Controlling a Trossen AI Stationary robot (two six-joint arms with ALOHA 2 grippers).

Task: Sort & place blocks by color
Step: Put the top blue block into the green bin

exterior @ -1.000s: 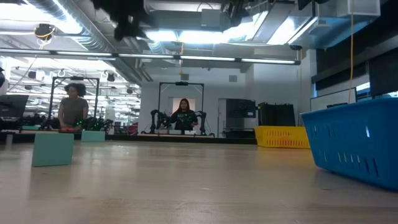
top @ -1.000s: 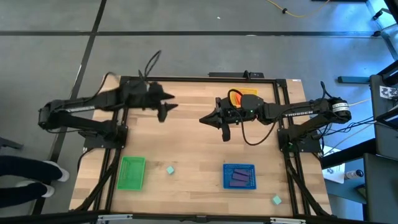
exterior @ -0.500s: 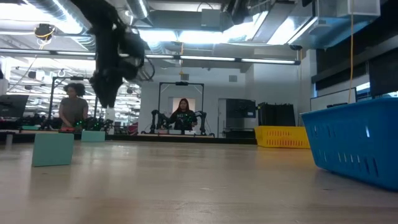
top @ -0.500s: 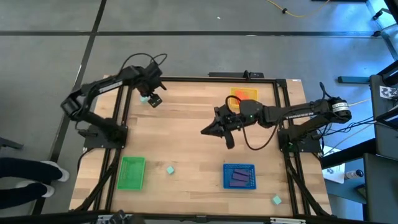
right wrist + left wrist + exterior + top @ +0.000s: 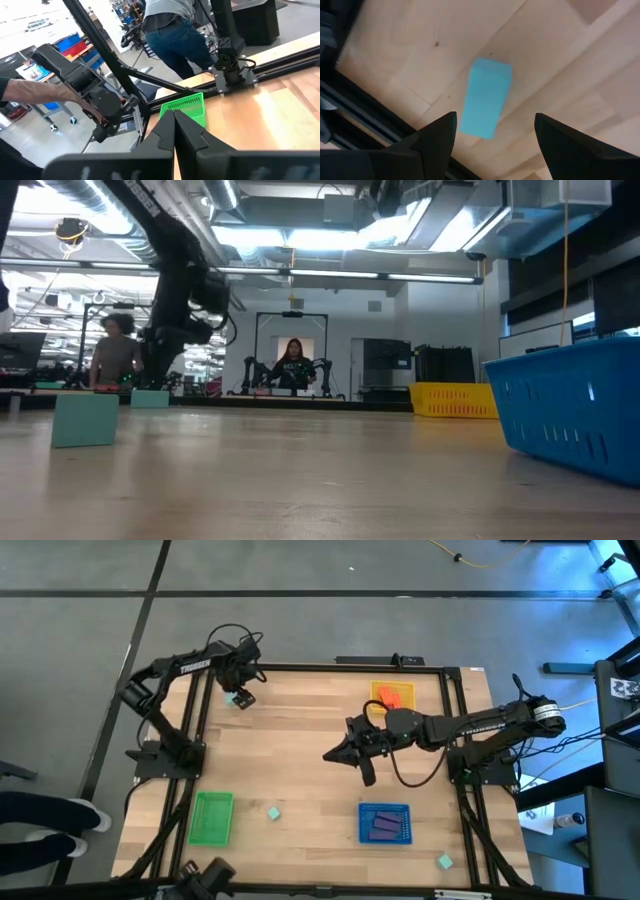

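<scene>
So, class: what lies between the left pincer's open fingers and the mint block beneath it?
Nothing but bare wood tabletop; in the left wrist view the left pincer is above the mint block, not touching it.

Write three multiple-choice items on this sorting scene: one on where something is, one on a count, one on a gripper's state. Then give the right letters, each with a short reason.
1. Where is the left gripper?
A. over the blue tray
B. above a mint block at the table's far left corner
C. inside the green tray

2. How many mint blocks lie on bare table in the high view?
A. one
B. three
C. six

3. How is the right gripper?
A. shut, empty
B. open wide
C. shut on a purple block

Answers:
1 B: the left wrist view shows the mint block just ahead of the spread fingers.
2 B: one by the gripper, one beside the green tray, one near the front right corner.
3 A: its fingers meet with nothing between.
</scene>
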